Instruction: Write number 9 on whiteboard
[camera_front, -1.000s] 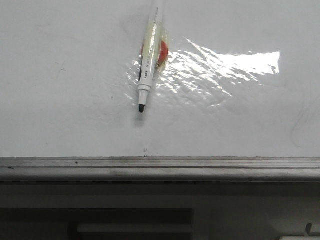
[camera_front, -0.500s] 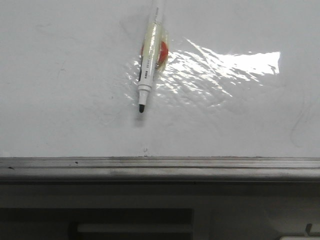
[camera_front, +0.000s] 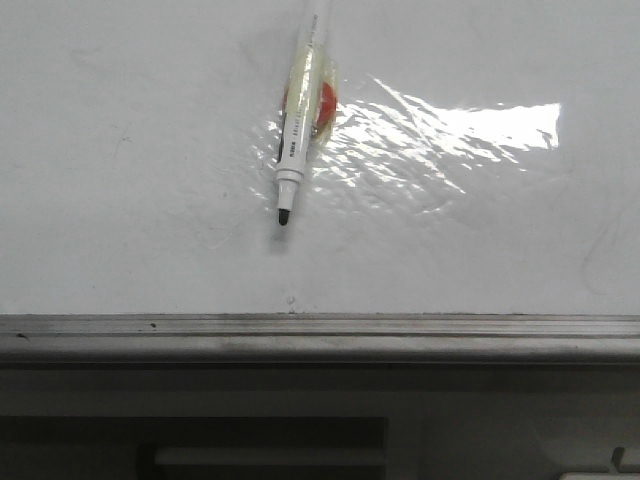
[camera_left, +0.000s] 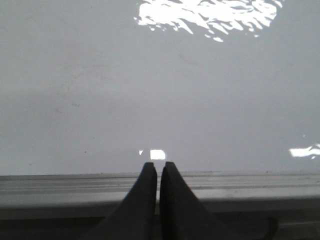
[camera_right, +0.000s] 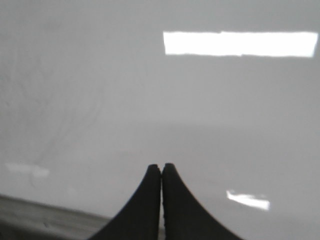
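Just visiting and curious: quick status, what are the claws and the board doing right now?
Left claw shut, empty. Right claw shut, empty. Marker lies uncapped on the whiteboard, untouched. No 9 written yet. Nothing blocking it.

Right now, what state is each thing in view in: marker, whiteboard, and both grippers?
Marker: uncapped, lying on the board, tip toward the rail, not held.
Whiteboard: no number 9 written, only faint smudges and glare.
Left gripper: shut, empty, over the board's rail.
Right gripper: shut, empty.
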